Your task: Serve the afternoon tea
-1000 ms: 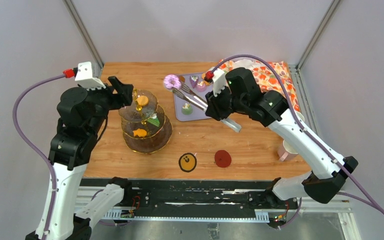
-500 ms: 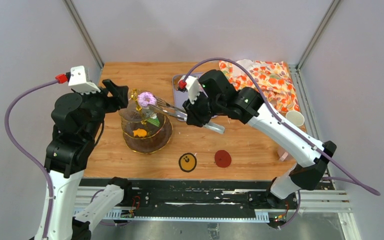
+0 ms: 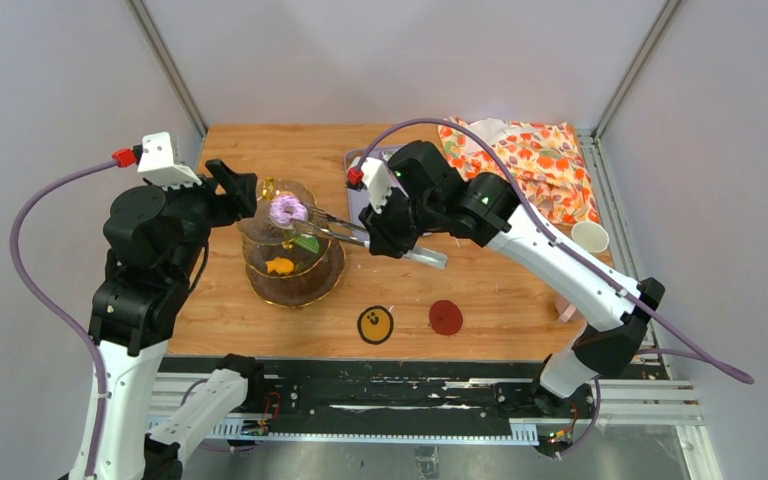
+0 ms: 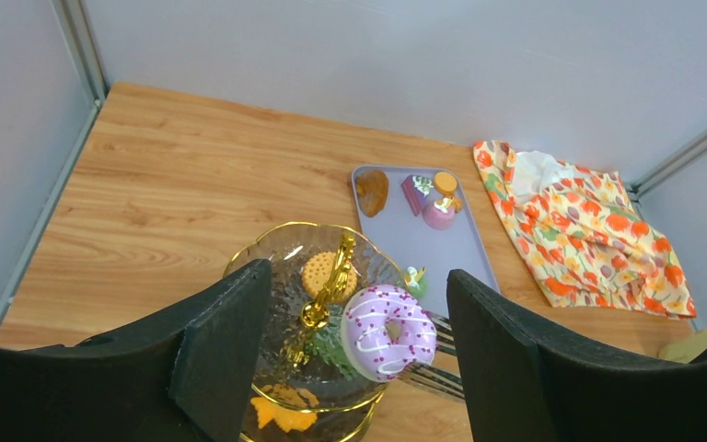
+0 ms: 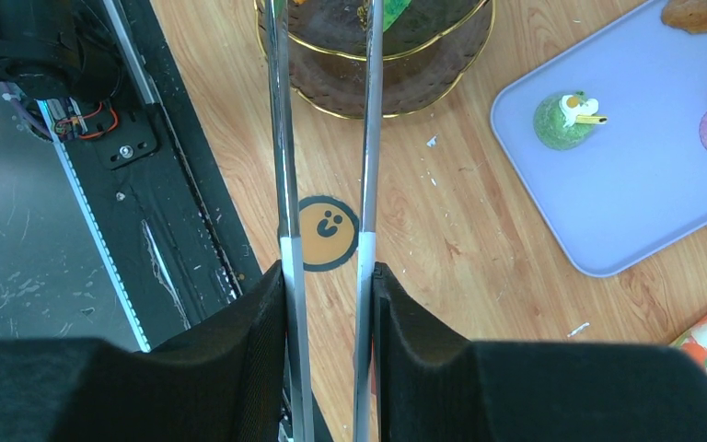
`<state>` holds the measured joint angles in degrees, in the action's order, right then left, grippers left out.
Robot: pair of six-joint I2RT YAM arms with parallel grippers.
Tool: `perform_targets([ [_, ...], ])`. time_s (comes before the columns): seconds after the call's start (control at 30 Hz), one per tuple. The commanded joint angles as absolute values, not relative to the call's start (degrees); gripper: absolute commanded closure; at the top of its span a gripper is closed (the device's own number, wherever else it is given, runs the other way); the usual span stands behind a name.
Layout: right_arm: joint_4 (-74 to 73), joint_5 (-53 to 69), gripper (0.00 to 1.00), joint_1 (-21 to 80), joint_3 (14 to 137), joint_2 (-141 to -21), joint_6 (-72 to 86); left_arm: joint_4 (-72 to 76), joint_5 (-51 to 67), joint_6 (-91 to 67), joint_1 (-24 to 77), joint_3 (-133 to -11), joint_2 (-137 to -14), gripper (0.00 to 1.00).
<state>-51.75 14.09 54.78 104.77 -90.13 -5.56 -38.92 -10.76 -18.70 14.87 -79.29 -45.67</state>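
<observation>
The three-tier glass stand [image 3: 305,270] with a gold handle [image 4: 331,281] stands left of centre. My right gripper [image 5: 327,276] is shut on metal tongs [image 3: 360,231], whose tips hold a purple donut [image 3: 286,210] over the stand's top tier; it also shows in the left wrist view [image 4: 388,331]. An orange biscuit [image 4: 317,271] lies on the top tier, a green cake [image 3: 307,243] and an orange piece [image 3: 280,266] lower down. My left gripper [image 4: 359,350] is open and empty, above and left of the stand. A cream mug [image 3: 589,236] stands at the right.
A lilac tray [image 4: 442,258] behind the stand holds several pastries, with a green one [image 5: 566,120] nearest. A flowered cloth [image 3: 540,165] lies at the back right. A yellow sticker [image 3: 375,324] and a red sticker [image 3: 446,317] mark the table front. A pink mug [image 3: 564,308] is behind the right arm.
My right arm has swung left from the tray with the tongs and carried the purple donut over the stand's top tier, lowering it a little. The left arm shifted slightly left.
</observation>
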Motion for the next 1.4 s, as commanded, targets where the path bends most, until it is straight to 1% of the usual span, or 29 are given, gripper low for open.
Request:
perform_targets([
  [0.0,-51.21,14.41,0.74,56.08,107.62,-91.16,-6.10,-38.06,-10.93,-18.89,15.18,-79.97,-45.37,0.26],
  [0.23,-50.55,14.61,0.60,56.14,108.28,-92.43,-5.56,-37.95,-10.87,-18.71,15.21,-80.06,-45.35,0.26],
  [0.37,-50.45,14.52,0.56,56.16,108.37,-92.34,-5.52,-37.94,-10.81,-18.56,15.20,-80.06,-45.44,0.26],
  [0.77,-50.01,13.13,0.53,56.16,108.85,-90.30,-5.86,-37.48,-10.29,-18.74,15.20,-80.00,-45.81,0.26],
  [1.0,-50.10,10.38,0.51,56.12,108.60,-86.64,-6.85,-37.23,-9.99,-18.87,15.21,-79.95,-46.12,0.26],
  [1.17,-49.57,9.16,0.55,55.11,107.70,-83.62,-7.29,-37.00,-9.67,-19.03,15.21,-79.94,-46.50,0.26],
  [1.37,-46.53,8.70,0.71,49.92,103.01,-79.98,-5.67,-37.00,-9.48,-19.12,15.20,-79.47,-46.42,0.26],
])
